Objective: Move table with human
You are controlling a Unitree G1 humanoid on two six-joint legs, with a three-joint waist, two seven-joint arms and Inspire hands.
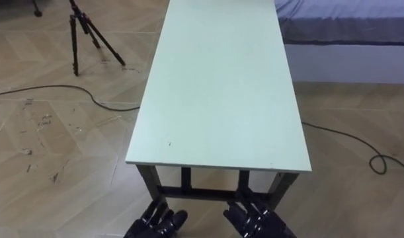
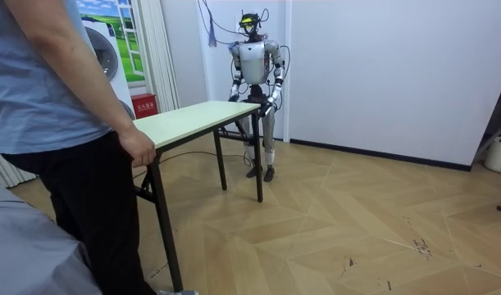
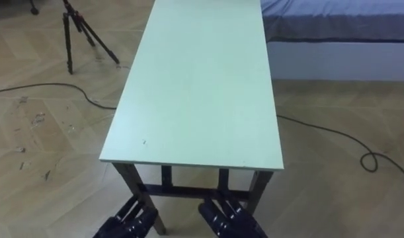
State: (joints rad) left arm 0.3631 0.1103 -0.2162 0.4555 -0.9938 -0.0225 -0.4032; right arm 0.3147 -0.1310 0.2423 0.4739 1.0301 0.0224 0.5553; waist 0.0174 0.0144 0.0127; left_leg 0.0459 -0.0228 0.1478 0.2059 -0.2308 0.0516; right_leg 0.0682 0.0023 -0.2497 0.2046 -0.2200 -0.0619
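The lift is not yet begun: the table is standing on the wooden floor, its near short end just in front of the robot. The left hand and right hand are held low beneath that near edge, fingers released and spread, nothing grasped. At the far end, the edge is held by a person's hand. Next, it is judged, both hands must be brought up under the near edge and closed evenly. The top is seen long, pale green and bare, carried on dark legs.

matt smooth table; wooden floor
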